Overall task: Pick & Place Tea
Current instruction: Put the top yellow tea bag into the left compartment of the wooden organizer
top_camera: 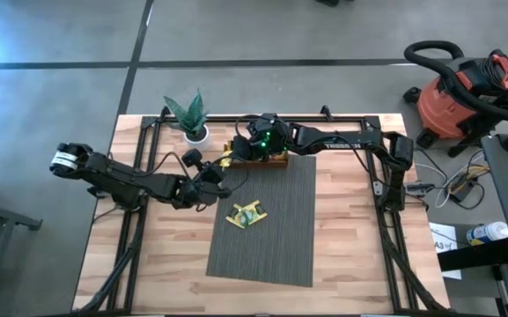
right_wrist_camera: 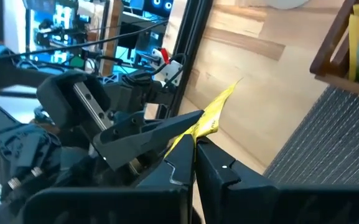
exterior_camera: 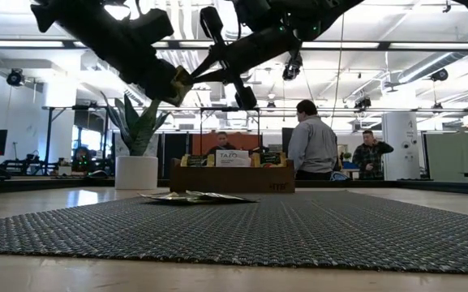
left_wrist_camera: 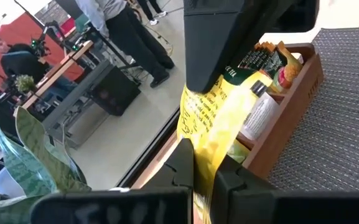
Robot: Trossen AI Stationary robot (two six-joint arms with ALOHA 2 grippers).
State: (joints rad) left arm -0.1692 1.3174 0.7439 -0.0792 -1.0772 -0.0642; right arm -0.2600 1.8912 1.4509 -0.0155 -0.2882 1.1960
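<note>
A: Where is the yellow sachet (left_wrist_camera: 213,118) sitting right now?

B: It is hanging in the air beside the wooden tray (top_camera: 267,160), by the far edge of the grey mat (top_camera: 276,238). Both grippers are pinching it at once: the left gripper (left_wrist_camera: 205,167) is clamping 1 end, the right gripper (right_wrist_camera: 195,144) is clamping the other, fingers closed down tight on the thin packet.

A: How is it going to handle?

B: I am judging it light, thin and floppy; it is bending between the 2 grips. Paper like that could be tearing if both arms are pulling. A flat pinch near an edge looks best.

A: And the rest of the tea?

B: A few loose sachets (top_camera: 246,214) are lying in a small heap on the mat, and more are standing in the tray.

A: Anything unclear?

B: The right arm is covering most of the tray from above, so I am not counting its sachets.
</note>
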